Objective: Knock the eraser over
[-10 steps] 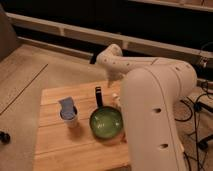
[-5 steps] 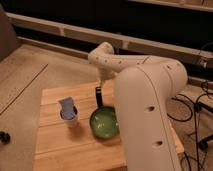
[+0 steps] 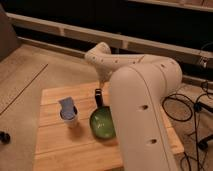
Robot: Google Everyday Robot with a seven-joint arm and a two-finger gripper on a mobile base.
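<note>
The eraser [image 3: 98, 97] is a small dark block standing upright on the wooden table [image 3: 55, 150], just behind the green bowl [image 3: 102, 123]. My white arm fills the right of the camera view and bends over at the top. Its end comes down to my gripper [image 3: 102, 83], which is right above the eraser's top. The arm hides most of the gripper.
A paper cup with a blue item in it [image 3: 68, 113] stands left of the bowl. The table's left and front edges drop to the floor. Cables and a dark stand [image 3: 200, 107] lie on the floor at the right. A low wall runs behind.
My arm has swung to the left and its end now sits over the eraser. The eraser, bowl and cup have not moved.
</note>
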